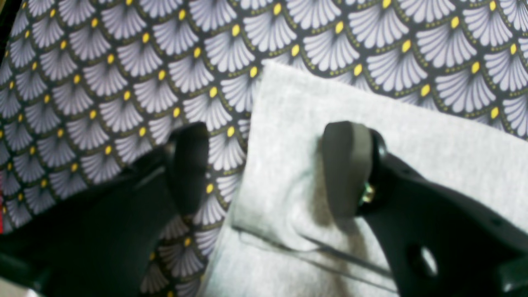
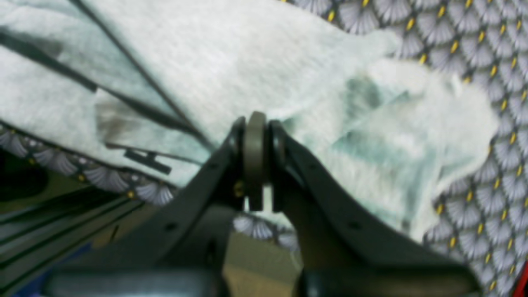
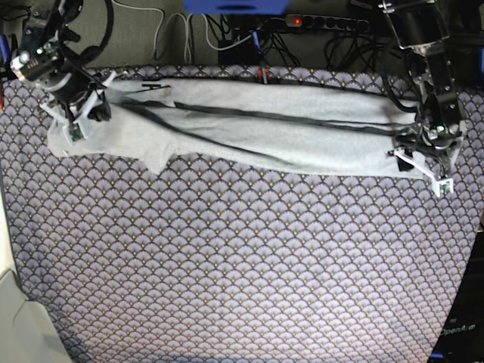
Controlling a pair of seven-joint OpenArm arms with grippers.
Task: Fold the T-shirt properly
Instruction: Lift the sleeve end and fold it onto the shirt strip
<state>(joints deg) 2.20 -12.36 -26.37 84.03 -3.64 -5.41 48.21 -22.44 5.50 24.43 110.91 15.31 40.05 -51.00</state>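
T-shirt [image 3: 265,128]: we see it folded into a long grey band across the far part of the surface, running from one arm to the other, with dark lines along its length.
Patterned cloth [image 3: 242,257]: we find it covering the whole surface under the shirt, in purple-grey fan scales with yellow dots.
Left claw [image 1: 264,169]: we see its jaws standing wide apart over one corner of the shirt; one finger [image 1: 344,165] rests above the grey fabric, the other [image 1: 189,165] above the patterned cloth just past the shirt's edge. Nothing sits between them.
Right claw [image 2: 255,156]: we see its jaws pressed together, at the other end of the band, with bunched grey fabric right around the tips. Whether a fold is pinched between them we cannot tell.
Shirt end at the right claw: we see it rumpled, with a flap [image 2: 433,119] spread onto the patterned cloth.
Cables and power strip [image 3: 302,23]: we see them beyond the far edge of the surface.
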